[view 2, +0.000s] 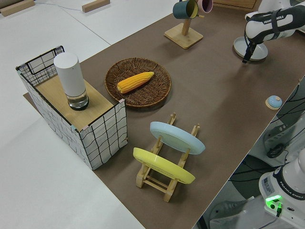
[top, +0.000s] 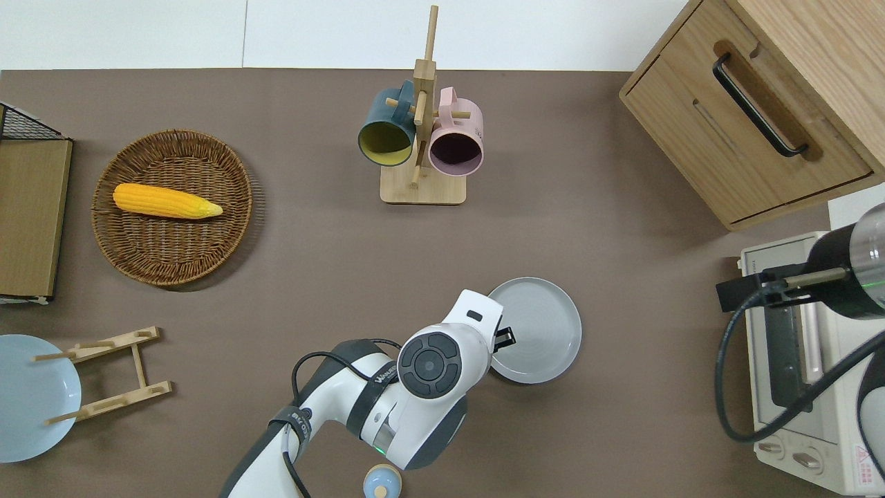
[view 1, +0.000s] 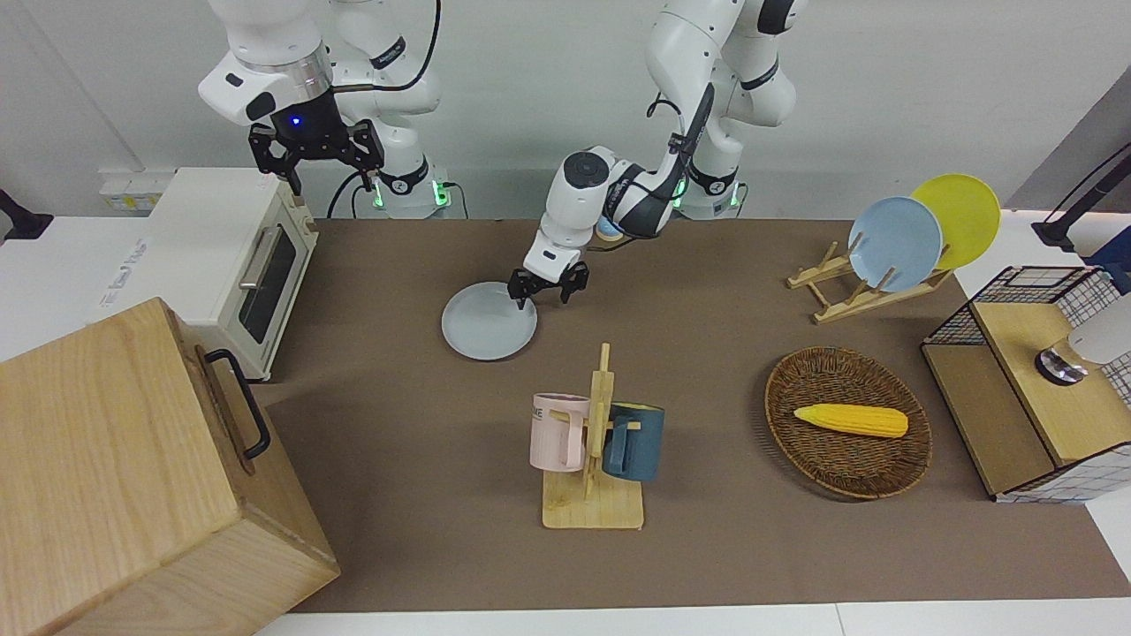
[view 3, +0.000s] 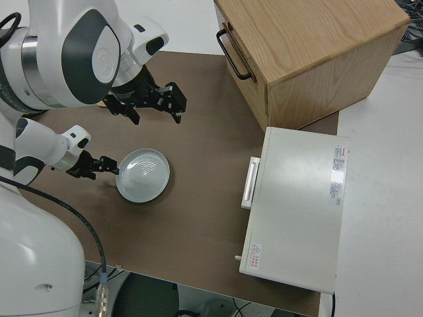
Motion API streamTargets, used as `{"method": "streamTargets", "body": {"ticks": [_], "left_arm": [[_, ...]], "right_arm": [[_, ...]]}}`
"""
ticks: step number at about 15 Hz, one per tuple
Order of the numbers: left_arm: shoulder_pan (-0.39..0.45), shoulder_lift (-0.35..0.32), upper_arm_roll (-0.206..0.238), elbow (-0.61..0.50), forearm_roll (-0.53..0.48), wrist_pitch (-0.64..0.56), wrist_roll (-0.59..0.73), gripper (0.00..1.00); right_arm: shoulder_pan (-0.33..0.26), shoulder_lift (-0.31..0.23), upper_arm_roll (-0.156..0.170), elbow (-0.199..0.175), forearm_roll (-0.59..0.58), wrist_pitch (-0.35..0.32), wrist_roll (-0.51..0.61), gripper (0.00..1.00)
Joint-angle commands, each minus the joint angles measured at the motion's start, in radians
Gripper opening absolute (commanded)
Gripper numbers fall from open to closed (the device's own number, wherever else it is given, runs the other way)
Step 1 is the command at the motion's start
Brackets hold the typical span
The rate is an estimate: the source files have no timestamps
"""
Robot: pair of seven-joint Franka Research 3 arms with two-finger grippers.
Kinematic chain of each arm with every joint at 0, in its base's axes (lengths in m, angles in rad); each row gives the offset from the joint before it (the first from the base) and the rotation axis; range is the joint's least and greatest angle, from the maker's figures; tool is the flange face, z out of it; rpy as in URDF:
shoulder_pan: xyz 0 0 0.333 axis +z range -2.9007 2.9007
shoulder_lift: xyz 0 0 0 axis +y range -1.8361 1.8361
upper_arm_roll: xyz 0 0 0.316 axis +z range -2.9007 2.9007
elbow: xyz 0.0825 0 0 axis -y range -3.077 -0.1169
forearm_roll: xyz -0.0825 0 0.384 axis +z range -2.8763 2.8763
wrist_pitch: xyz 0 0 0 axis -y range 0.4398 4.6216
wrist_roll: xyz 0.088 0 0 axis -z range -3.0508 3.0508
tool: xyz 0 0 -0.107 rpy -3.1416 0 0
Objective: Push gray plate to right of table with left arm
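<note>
The gray plate (view 1: 489, 321) is round and shallow, smooth and pale, with a low raised rim and faint concentric rings in its well. It lies flat on the table (view 1: 707, 548), whose dull brown mat has a matte, felt-like surface. Taking the wooden mug rack (view 1: 594, 459) as landmark, the plate sits nearer to the robots than the rack and a little toward the right arm's end of the table.

The left gripper (view 1: 548, 291) hangs over the plate's edge on the left arm's side, its 2 black fingers spread apart, 1 tip over the plate's rim and the other over bare mat. The left arm (top: 415, 387) is glossy white with dark round joint caps; "FRANKA" reads on its forearm in the left side view. The right arm is parked.

The rack is pale wood with pegs, holding 1 pink mug (view 1: 557, 431) with dark lettering too small to read and 1 dark blue mug (view 1: 634, 440). Well toward the left arm's end from the rack, a woven wicker basket (view 1: 848, 468) holds a yellow corn cob (view 1: 850, 420).
</note>
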Motion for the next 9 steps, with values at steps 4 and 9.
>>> {"method": "streamTargets", "body": {"ticks": [4,9], "left_arm": [[0.177,-0.195,0.031,-0.01,0.029,-0.276,0.304,1.0],[0.37,-0.296,0.031,-0.008,0.029,-0.387,0.549,1.0]], "right_arm": [[-0.008,-0.01,0.005,-0.004,-0.001,-0.012,-0.008,0.996],[-0.008,-0.01,0.005,-0.004,0.001,-0.012,-0.008,0.996]]}}
